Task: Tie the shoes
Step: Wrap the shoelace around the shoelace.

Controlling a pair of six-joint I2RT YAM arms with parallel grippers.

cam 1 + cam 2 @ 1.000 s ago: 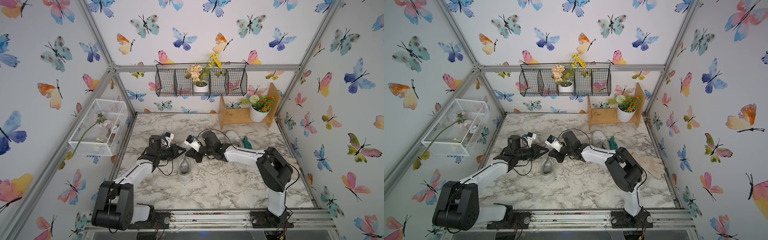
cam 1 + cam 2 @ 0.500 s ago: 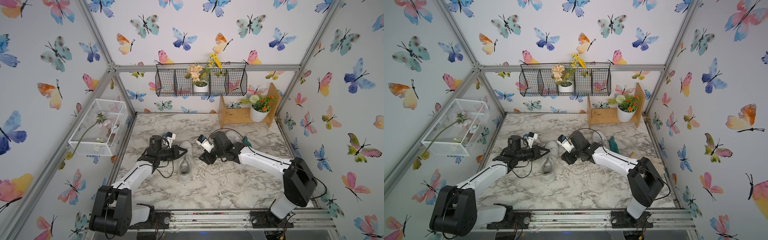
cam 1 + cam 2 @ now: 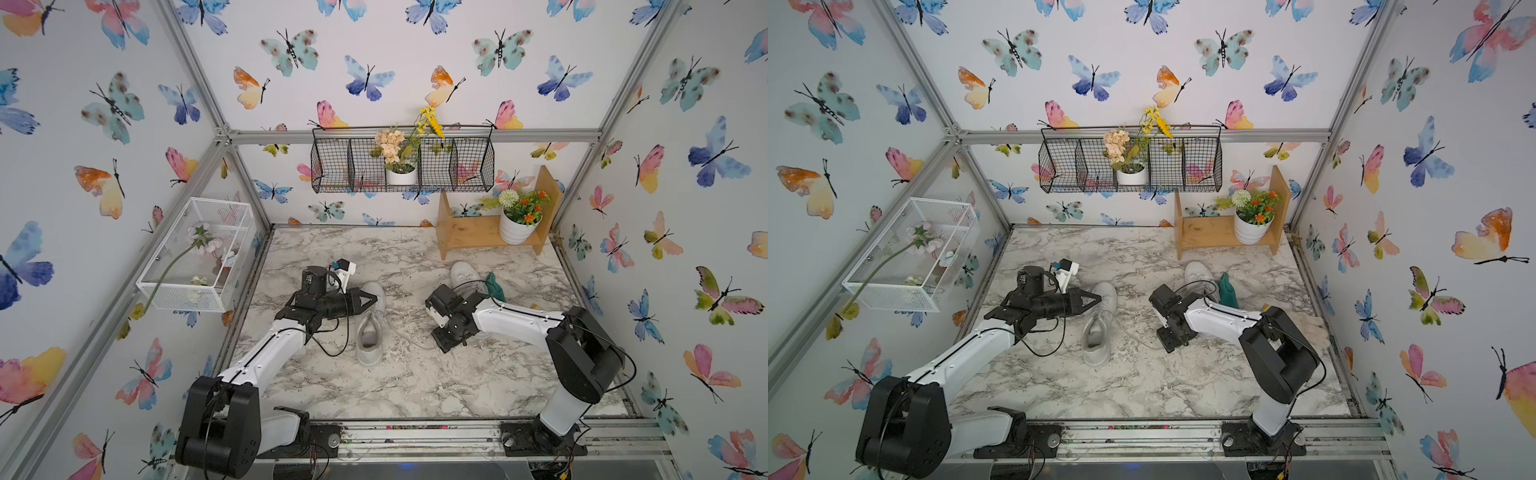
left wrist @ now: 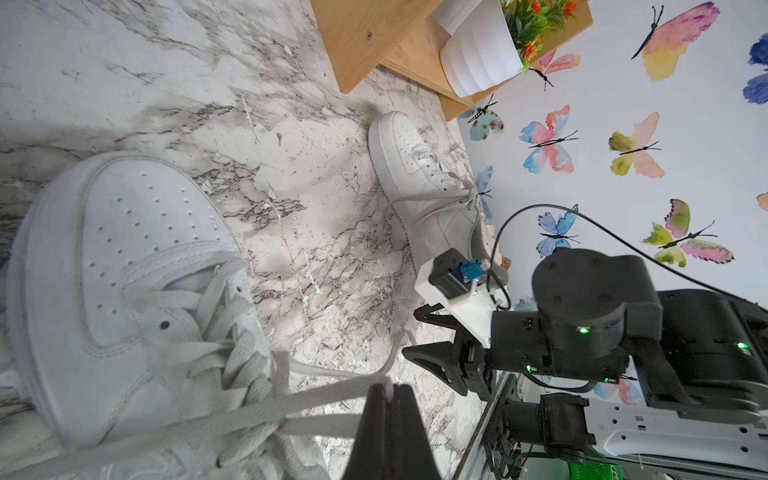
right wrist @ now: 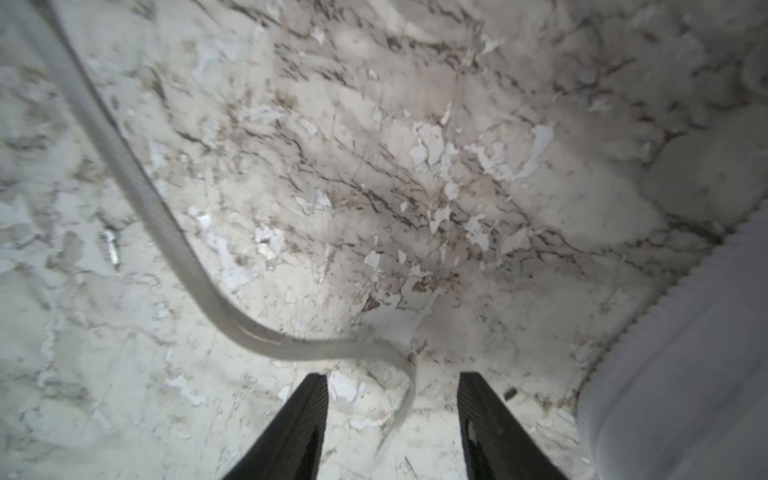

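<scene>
White perforated sneaker point(image 4: 124, 266) – flat laces point(image 4: 232, 361) loose.

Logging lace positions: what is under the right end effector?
The marble table, with a loose white lace whose end curls between the open jaws of the right end effector. The table right beneath each jaw is clear of it.

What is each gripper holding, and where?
Left gripper pinches a lace of the centre shoe, on its loose stretch. Right gripper is open; a lace end lies between its jaws, unheld.
</scene>
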